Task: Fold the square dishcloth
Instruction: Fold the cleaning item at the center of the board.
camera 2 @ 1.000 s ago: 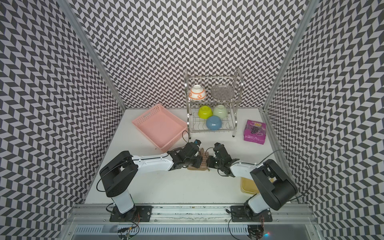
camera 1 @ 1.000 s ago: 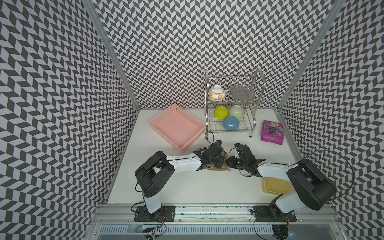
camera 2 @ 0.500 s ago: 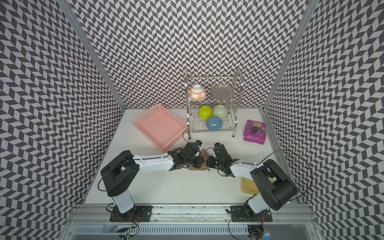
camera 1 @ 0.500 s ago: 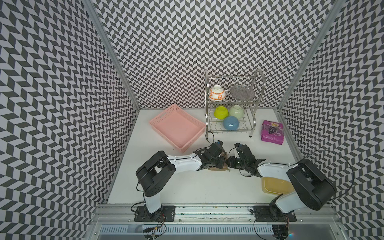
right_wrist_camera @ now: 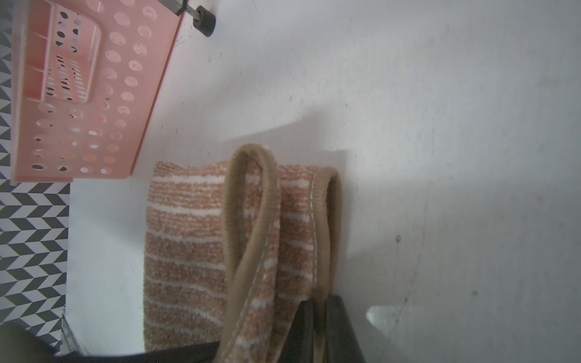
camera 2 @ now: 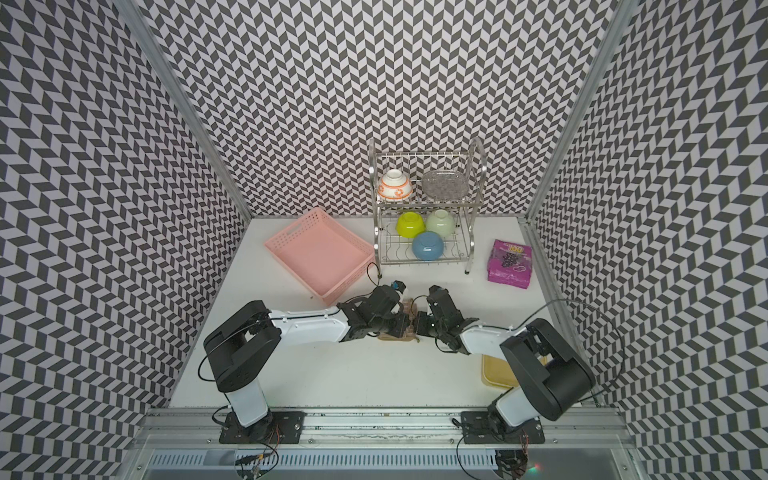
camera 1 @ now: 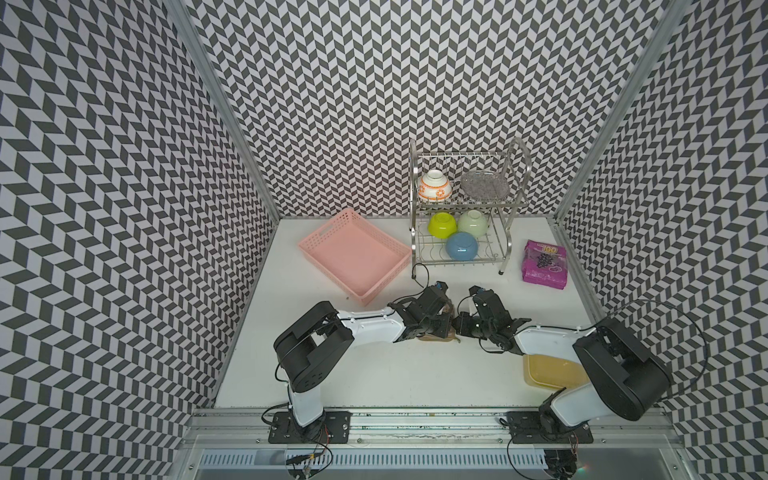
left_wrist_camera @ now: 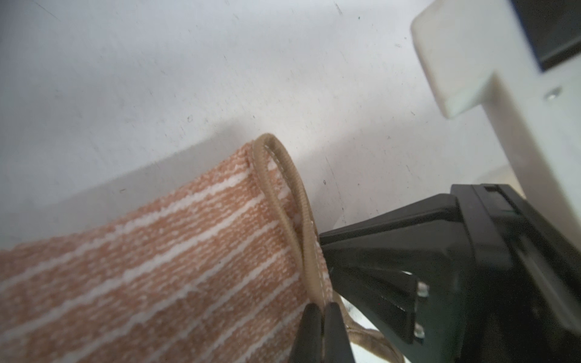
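My left gripper is pinched tight on the tan edging of the square dishcloth, and my right gripper is clamped on that edging too. The cloth is doubled over near the middle of the table, between my two wrists, near the pink basket.

Black-and-white chevron walls surround a white tabletop, evenly lit.
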`<state>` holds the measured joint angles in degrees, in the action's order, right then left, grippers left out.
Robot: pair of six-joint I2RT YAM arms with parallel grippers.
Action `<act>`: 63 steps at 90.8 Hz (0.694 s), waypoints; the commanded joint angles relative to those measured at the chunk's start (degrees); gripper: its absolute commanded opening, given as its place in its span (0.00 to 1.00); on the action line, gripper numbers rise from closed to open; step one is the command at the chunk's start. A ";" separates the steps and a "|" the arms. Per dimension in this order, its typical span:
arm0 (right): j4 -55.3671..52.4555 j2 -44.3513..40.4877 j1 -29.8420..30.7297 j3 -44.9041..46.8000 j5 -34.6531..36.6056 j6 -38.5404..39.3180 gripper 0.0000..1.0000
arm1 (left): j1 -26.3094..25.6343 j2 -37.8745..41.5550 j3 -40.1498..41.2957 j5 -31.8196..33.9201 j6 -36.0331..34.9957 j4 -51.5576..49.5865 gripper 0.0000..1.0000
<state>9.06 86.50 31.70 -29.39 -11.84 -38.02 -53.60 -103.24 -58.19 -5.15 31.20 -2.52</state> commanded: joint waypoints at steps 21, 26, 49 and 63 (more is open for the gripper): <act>0.57 0.73 0.15 0.82 0.32 -0.30 0.12 | -0.36 -3.06 -0.31 -0.39 0.60 2.32 0.01; 0.54 0.69 0.11 0.78 0.32 -0.22 0.12 | -0.36 -3.39 -0.26 -0.38 0.77 2.51 0.05; -0.54 0.20 0.11 0.14 1.48 0.39 0.13 | -0.36 -0.32 0.35 -1.33 2.04 4.20 0.28; -2.12 -0.81 0.12 -1.05 2.91 1.20 0.17 | -0.36 5.87 2.01 -2.73 2.85 5.72 0.37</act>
<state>9.02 86.48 31.70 -29.52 -11.18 -37.76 -53.60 -103.35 -57.23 -6.46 33.52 0.05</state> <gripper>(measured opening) 0.155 0.359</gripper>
